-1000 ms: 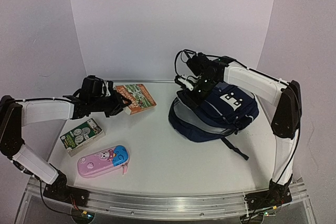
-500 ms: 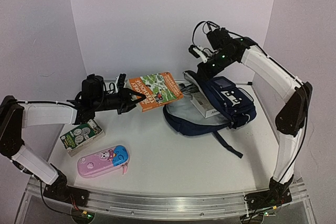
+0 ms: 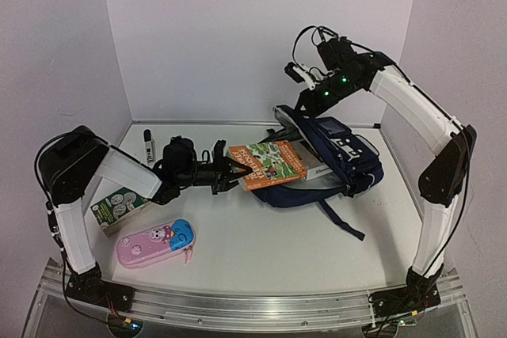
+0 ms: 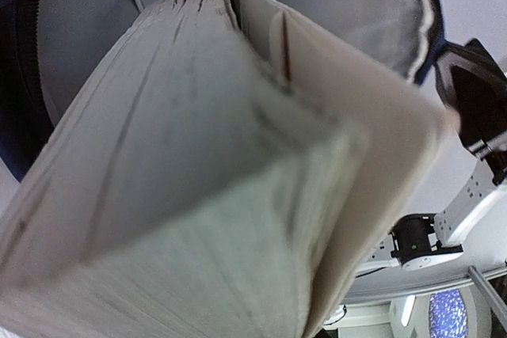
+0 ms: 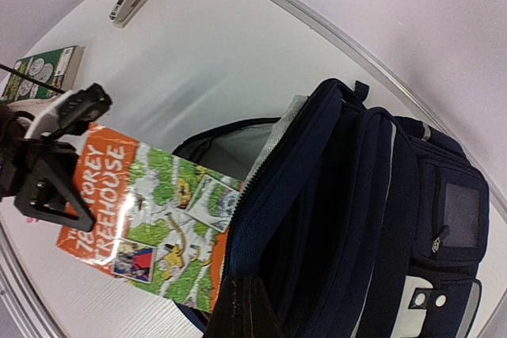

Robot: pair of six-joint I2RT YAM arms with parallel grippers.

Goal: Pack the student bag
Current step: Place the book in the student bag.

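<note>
Left gripper (image 3: 228, 173) clamped on book (image 3: 268, 162), whose long axis points right, nose at the mouth of the bag (image 3: 352, 156). Bag sits right of centre. Right gripper (image 3: 303, 103) pinched shut on bag's top rim, holds mouth open.

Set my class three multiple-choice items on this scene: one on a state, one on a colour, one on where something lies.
1. The backpack mouth is:
A) zipped shut
B) held open by the right end effector
C) covered by a cloth

2. The cover of the book in the left end effector is mainly:
A) orange
B) purple
C) black

3. The pencil case lies:
A) inside the backpack
B) on the table, at its near-left part
C) on top of the book

Answers:
1 B, the top edge is lifted and the grey lining shows.
2 A, orange surrounds the title.
3 B, it rests on the tabletop, apart from the backpack.
</note>
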